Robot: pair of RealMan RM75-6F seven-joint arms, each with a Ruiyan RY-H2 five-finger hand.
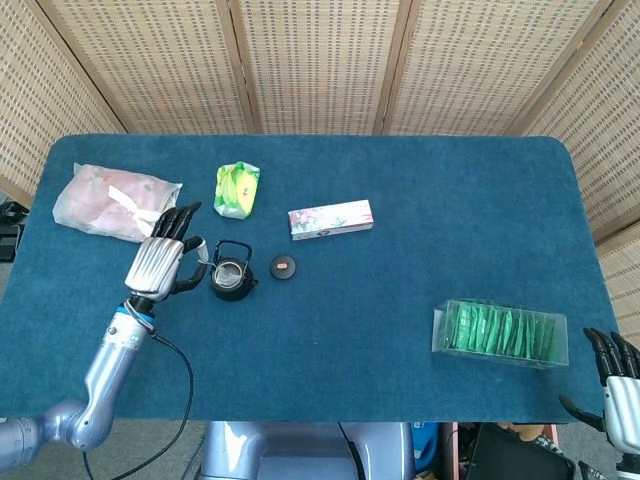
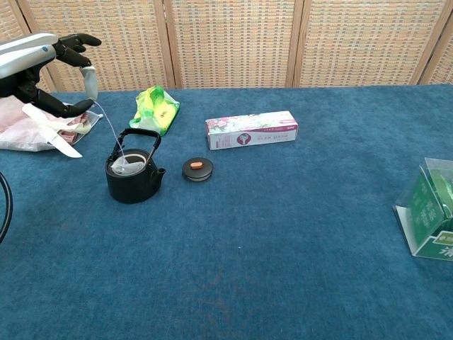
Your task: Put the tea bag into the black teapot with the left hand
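One string slants from L hand [image 2: 42, 78] down-right to tea bag [image 2: 126, 165] | bag sits in teapot [image 2: 132, 176] mouth, left of table's middle | fingers pinch tag [image 2: 90, 79] | R hand [image 1: 618, 385] far, holds nothing, fingers apart | next prob: let go.

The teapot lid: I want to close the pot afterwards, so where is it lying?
In the chest view the lid lies flat on the blue table, just right of the black teapot and in front of the flowered box.
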